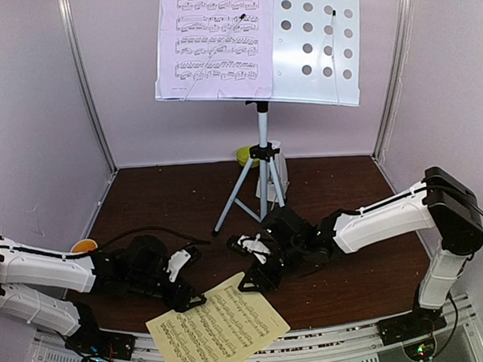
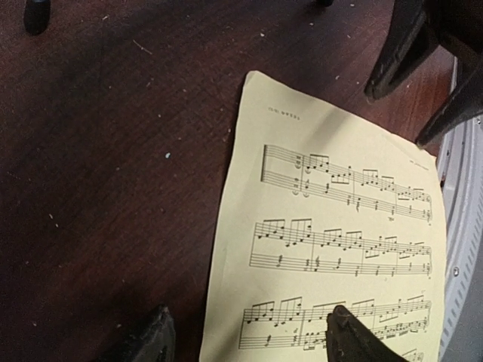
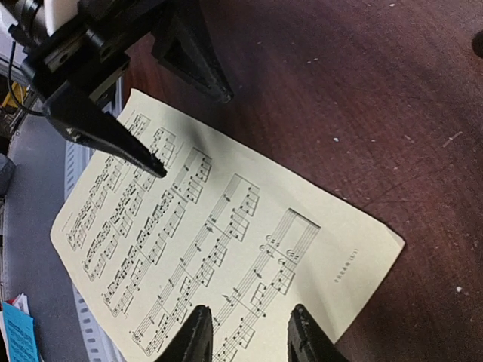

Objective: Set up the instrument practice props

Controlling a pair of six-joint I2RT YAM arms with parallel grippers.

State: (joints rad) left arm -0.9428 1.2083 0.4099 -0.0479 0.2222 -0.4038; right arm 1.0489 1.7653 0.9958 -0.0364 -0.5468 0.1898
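Observation:
The pale perforated music stand [image 1: 315, 39] rises on its silver tripod [image 1: 263, 168] at the back, with a lavender sheet-music page [image 1: 214, 40] on its left half. A yellow sheet-music page [image 1: 217, 328] [image 2: 339, 226] [image 3: 219, 241] lies flat at the table's front edge. My left gripper [image 1: 194, 281] [image 2: 249, 324] is open and straddles that page's edge, one finger over the paper and one over bare wood. My right gripper [image 1: 246, 270] [image 3: 249, 324] hovers over the page's far corner, jaws narrowly apart with nothing between them. A small white metronome [image 1: 278, 169] stands behind the tripod.
A mug with an orange inside [image 1: 83, 246] sits at the left edge beside my left arm. A green bowl [image 1: 243, 155] peeks out behind the tripod. Booth walls close in the back and sides. The metal rail [image 1: 259, 354] runs along the front, under the page's overhang.

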